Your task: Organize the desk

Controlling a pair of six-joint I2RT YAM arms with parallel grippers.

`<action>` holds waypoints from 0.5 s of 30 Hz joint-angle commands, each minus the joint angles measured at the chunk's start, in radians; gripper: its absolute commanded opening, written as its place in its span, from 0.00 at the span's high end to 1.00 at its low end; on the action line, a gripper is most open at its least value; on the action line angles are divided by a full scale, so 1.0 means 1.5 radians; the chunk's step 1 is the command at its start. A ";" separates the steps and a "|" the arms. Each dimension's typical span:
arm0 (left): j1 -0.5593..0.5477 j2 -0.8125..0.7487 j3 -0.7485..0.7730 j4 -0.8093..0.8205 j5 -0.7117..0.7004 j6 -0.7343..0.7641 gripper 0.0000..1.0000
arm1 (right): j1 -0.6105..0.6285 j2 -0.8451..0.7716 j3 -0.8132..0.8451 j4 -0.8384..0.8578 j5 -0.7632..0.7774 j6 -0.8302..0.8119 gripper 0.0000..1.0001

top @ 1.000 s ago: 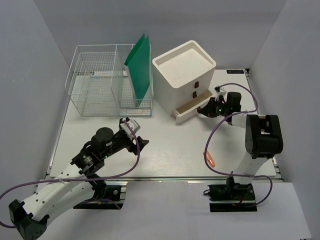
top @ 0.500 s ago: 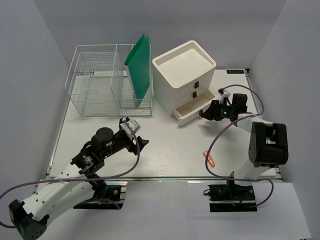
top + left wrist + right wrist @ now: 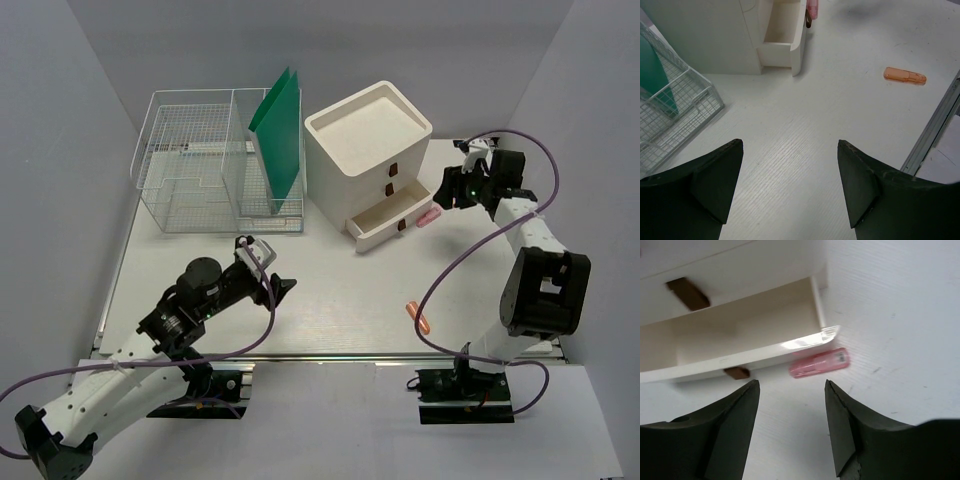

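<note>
Two arms reach over the desk (image 3: 330,290), the white tabletop that lies under everything, its metal rail (image 3: 330,356) along the near edge. We see the left gripper (image 3: 268,268) at near left, jaws wide and empty. The right gripper (image 3: 447,192) hangs at far right, jaws apart and holding nothing, over a pink stick (image 3: 819,362) that lies just beside the right end of the open bottom drawer (image 3: 385,218) of the white drawer box (image 3: 368,140). An orange stick (image 3: 420,318) lies near the rail. A wire basket (image 3: 195,175) holding a green folder (image 3: 278,125) stands far left.
</note>
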 commanded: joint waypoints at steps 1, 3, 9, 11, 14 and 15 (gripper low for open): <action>0.003 -0.013 0.014 0.001 0.009 -0.001 0.14 | -0.014 0.059 0.077 -0.105 0.074 -0.002 0.38; 0.003 -0.016 0.014 0.001 0.011 -0.001 0.15 | -0.019 0.086 0.105 -0.132 0.088 0.020 0.38; 0.003 -0.024 0.013 0.002 0.014 -0.001 0.14 | -0.022 0.121 0.119 -0.115 0.127 0.067 0.46; 0.003 -0.025 0.013 0.002 0.015 -0.001 0.15 | -0.022 0.136 0.134 -0.110 0.137 0.077 0.62; 0.003 -0.025 0.014 0.002 0.017 -0.001 0.15 | -0.023 0.177 0.184 -0.134 0.142 0.081 0.80; 0.003 -0.025 0.014 0.002 0.017 0.000 0.14 | -0.021 0.198 0.197 -0.139 0.145 0.083 0.84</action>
